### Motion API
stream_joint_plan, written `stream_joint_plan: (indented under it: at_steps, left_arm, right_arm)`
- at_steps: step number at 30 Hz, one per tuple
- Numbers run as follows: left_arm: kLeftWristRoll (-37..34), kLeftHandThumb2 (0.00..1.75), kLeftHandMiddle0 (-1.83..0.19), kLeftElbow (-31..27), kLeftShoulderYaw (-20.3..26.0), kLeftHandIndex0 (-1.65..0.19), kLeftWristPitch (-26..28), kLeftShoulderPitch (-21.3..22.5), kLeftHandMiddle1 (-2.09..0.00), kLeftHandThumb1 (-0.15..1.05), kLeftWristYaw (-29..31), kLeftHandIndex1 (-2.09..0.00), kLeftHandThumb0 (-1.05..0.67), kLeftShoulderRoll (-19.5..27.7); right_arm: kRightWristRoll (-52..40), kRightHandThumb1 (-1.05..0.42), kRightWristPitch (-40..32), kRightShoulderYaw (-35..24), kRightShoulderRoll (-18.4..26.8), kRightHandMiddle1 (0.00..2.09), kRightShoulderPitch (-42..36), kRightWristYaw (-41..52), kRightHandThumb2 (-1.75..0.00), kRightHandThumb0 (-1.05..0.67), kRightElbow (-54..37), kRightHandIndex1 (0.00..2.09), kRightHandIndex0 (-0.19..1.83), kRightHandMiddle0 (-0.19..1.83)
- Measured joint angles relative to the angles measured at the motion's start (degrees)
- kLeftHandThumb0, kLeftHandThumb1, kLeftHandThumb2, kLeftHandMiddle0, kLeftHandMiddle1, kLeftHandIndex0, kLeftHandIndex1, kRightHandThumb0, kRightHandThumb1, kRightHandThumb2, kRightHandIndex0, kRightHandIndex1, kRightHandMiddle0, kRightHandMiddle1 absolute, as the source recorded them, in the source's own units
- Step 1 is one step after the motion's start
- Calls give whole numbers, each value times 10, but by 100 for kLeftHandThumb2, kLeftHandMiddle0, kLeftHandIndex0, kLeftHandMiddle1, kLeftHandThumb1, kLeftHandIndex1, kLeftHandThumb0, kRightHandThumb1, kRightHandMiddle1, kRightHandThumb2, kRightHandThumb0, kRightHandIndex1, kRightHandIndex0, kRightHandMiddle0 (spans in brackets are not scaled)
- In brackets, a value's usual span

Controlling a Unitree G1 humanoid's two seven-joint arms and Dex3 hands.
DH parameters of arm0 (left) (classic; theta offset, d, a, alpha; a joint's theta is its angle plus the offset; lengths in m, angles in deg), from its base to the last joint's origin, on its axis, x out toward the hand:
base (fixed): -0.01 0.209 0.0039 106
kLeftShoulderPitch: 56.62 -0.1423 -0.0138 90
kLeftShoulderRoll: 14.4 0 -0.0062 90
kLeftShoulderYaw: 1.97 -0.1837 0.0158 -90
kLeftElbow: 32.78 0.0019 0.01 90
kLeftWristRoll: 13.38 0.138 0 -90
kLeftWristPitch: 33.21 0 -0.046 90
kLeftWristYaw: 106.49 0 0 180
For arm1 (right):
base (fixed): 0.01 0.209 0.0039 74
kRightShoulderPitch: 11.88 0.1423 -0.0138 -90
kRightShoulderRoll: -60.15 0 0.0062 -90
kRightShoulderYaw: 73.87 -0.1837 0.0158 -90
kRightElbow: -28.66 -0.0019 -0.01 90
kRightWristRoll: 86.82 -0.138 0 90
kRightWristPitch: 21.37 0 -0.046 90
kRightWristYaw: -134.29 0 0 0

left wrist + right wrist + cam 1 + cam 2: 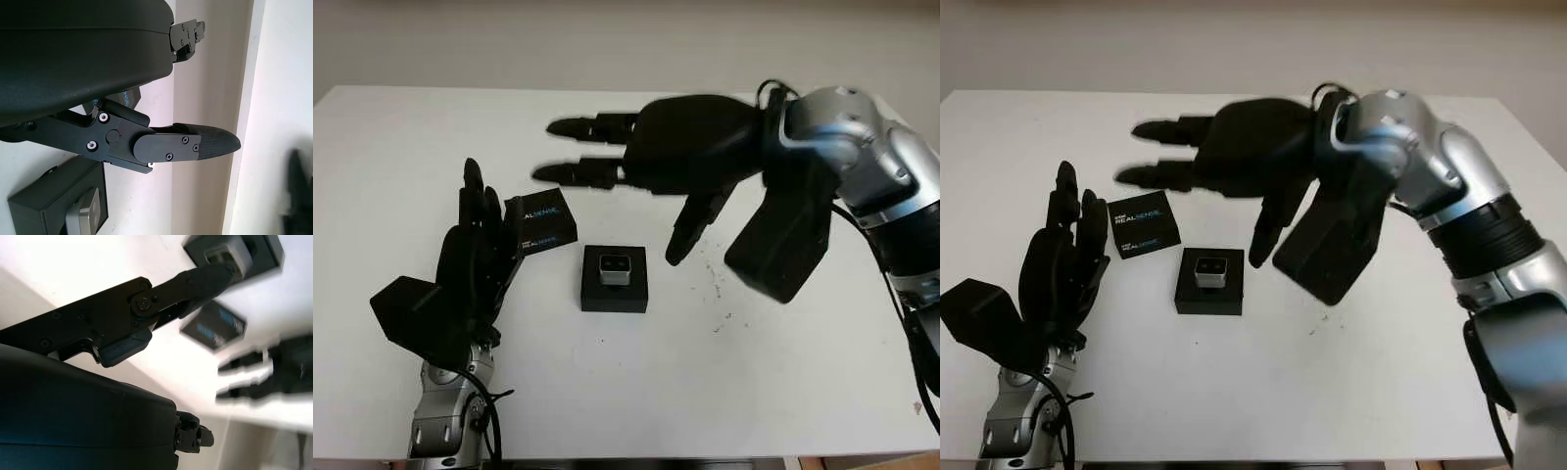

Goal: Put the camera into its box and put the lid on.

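A small silver camera (614, 268) sits inside the open black box (614, 292) at the middle of the white table. The box's black lid (540, 222), printed with blue and white lettering, lies flat just left of and behind the box. My left hand (481, 220) stands open at the lid's left side, its fingertips close to the lid's edge. My right hand (599, 181) hovers open above the table behind the box, fingers pointing left and thumb (690, 230) hanging down to the right of the box. The right wrist view looks down on the camera (221, 257) and the lid (213, 325).
The white table (783, 372) ends at a pale wall behind. A few dark specks (717, 284) mark the surface right of the box. My right forearm (871, 166) comes in from the right.
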Motion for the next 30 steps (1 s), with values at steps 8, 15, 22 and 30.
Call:
stream_joint_plan:
  at_steps: [8,15,22,30]
  left_arm:
    - [2,42,19,0,0,19,0,0,0,105,1,0,-72,0]
    - [-4,48,19,1,3,19,0,0,0,105,2,0,-71,0]
    - [-9,48,19,3,10,19,-6,1,0,105,8,0,-72,1]
    - [-10,49,19,7,11,19,-10,1,0,105,8,0,-72,1]
  right_arm:
    - [-7,-105,-15,-39,-47,2,-97,-90,-48,-88,13,2,-19,-19]
    - [53,-105,-7,-44,-71,0,-196,-210,-61,-88,21,0,-19,-19]
    - [96,-105,-3,-37,-83,0,-265,-253,-63,-88,21,0,-19,-19]
    - [144,-105,35,-3,-95,3,-318,-277,-59,-92,17,0,-19,-17]
